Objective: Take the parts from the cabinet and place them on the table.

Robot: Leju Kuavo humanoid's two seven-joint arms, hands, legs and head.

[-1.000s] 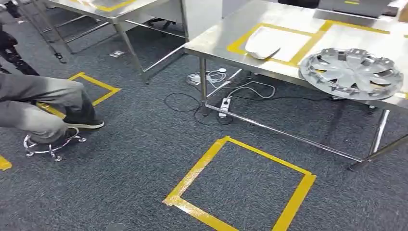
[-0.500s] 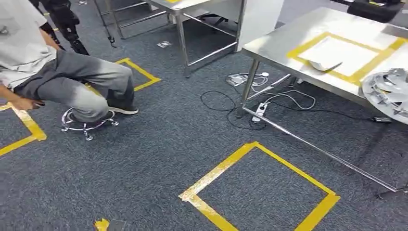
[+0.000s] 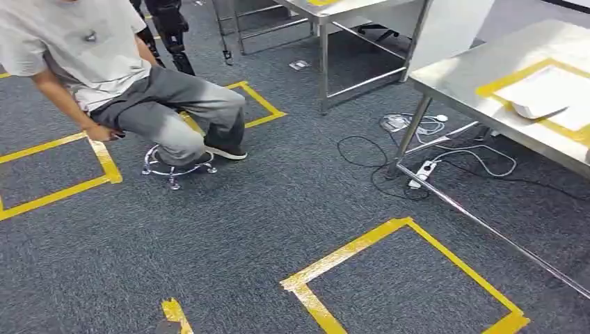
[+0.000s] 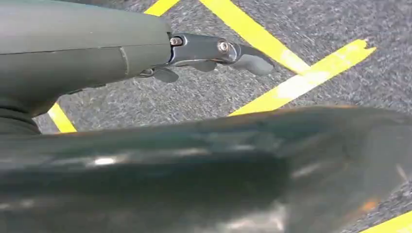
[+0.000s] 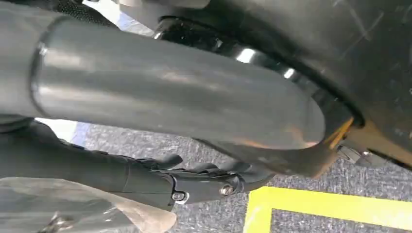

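Left hand (image 4: 209, 53) loose, empty; right hand (image 5: 194, 182) unclear. White shell part (image 3: 539, 108), far right on table (image 3: 459, 80): likely light, slick, best taken by its rim.

Head view looks down; wrist views near carpet (image 3: 229, 229)

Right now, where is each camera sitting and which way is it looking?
Head view: high on the robot, looking forward and down at carpet, a seated person and a steel table.
Left wrist view: behind the left robot hand, facing the floor.
Right wrist view: behind the right robot hand, facing the floor.
All three share grey carpet with yellow tape.
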